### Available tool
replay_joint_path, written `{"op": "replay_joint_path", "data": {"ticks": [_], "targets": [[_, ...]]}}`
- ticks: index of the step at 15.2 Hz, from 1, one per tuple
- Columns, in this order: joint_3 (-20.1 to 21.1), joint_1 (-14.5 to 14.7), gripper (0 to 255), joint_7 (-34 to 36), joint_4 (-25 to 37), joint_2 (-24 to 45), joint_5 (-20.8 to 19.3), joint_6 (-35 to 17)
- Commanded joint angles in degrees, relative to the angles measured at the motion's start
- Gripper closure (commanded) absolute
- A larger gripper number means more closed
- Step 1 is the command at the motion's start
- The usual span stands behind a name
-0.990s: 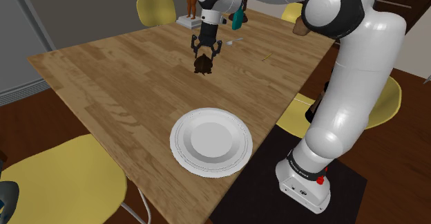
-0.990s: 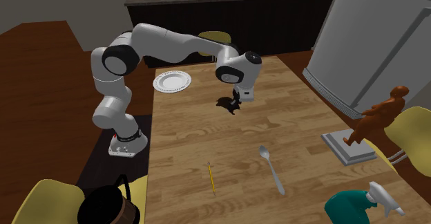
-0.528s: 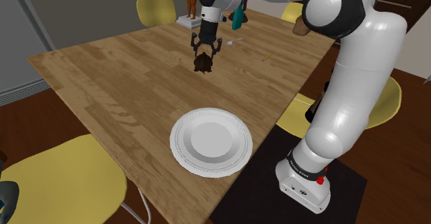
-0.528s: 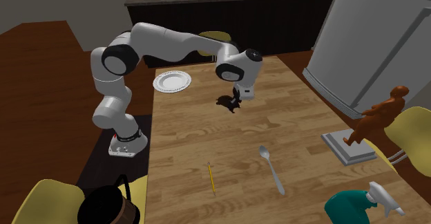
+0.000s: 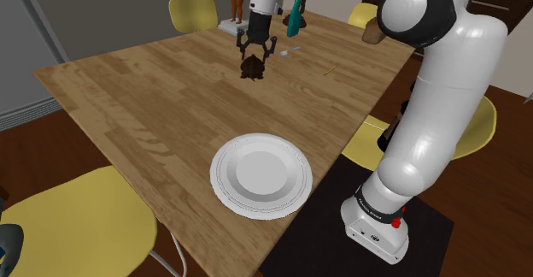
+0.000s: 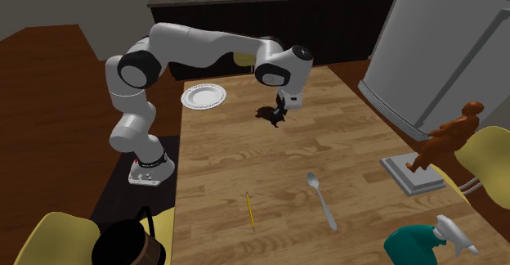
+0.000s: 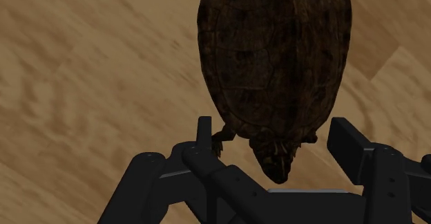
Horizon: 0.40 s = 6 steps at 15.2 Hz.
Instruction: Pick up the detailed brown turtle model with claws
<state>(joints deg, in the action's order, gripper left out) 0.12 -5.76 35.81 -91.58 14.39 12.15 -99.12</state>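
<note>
1. Presently my claw [image 5: 254,55] points down over the wooden worktop [image 5: 145,96], clamped on the brown turtle model [image 7: 273,57].
2. Seen from my wrist, my two black fingers [image 7: 204,138] stand on either side of the turtle's narrow end and are closed onto it. The small scaly tip of that end points back toward my palm.
3. The broad, dark, mottled shell stretches out past my fingertips, away from the palm, with wood grain behind it.
4. In the shoulder view the turtle hangs directly below the claw as a dark lump touching the fingertips. I cannot tell whether its underside is clear of the wood or resting on it.
5. In the second exterior view the turtle sits at the tip of the claw and juts a little toward that view's left.
6. A white plate [image 5: 220,174] lies on the worktop well apart from the claw, back toward my stand [image 5: 427,224].
7. A spoon [image 6: 320,196] and a yellow pencil [image 6: 249,210] lie on the wood, well apart from the claw on the side away from the plate.
8. Farther from the claw than those two, a brown figure [image 6: 445,141] on a grey base stands at the worktop's edge, with a teal spray bottle [image 6: 421,245] near it.
</note>
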Motion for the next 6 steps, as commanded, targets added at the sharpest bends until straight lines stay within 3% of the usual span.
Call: {"op": "replay_joint_path", "data": {"ticks": [1, 6], "targets": [[0.04, 0.04, 255, 0.41, 1.61, -0.02, -0.05, 1.57], [0.02, -0.02, 255, 0.85, 3.92, -0.09, -0.11, 3.92]]}}
